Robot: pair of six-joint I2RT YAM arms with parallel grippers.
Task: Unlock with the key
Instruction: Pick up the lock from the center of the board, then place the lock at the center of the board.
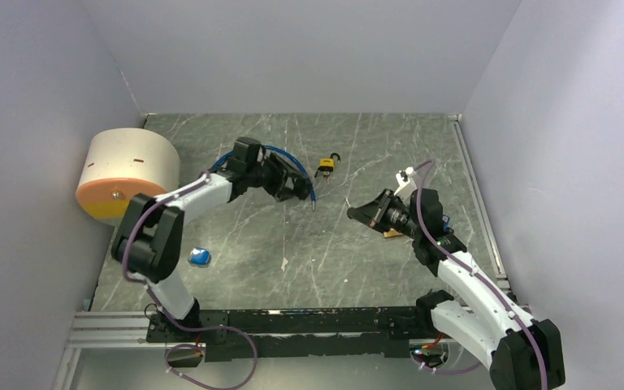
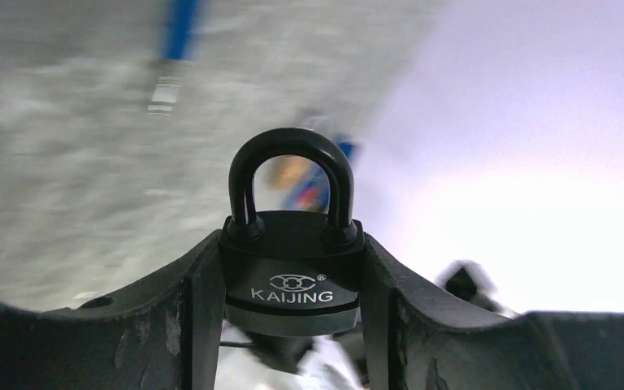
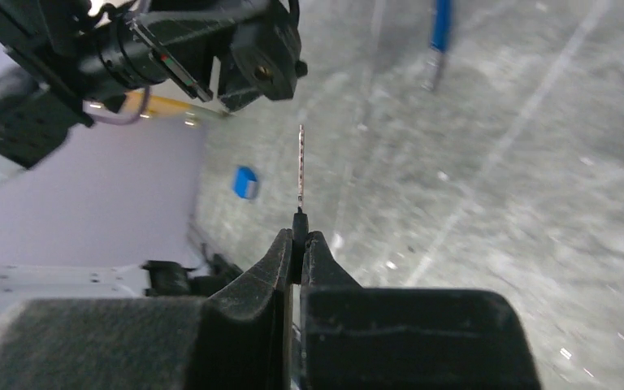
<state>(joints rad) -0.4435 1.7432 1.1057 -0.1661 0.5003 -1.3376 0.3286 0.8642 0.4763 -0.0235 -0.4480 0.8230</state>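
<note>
Top view: the grey marbled table (image 1: 236, 244) is flat and matte, boxed in by plain pale walls (image 1: 292, 57) on three sides. The left gripper (image 1: 296, 189) and right gripper (image 1: 356, 214) face each other mid-table, apart, with open floor between. A small yellow padlock (image 1: 326, 166) lies just beyond them, a white-and-orange drum (image 1: 126, 175) sits at the left wall, and a blue block (image 1: 200, 257) is near the left arm. We can't read either grip from here. Left wrist: the fingers (image 2: 187, 317) clamp the flat sides of a black padlock (image 2: 292, 260), smooth body stamped KAIJING, rounded shackle up with both legs seated, off the table. Right wrist: the jaws are pinched nearly together on the key (image 3: 301, 166), its thin metal blade seen edge-on, pointing toward the left gripper without touching it.
</note>
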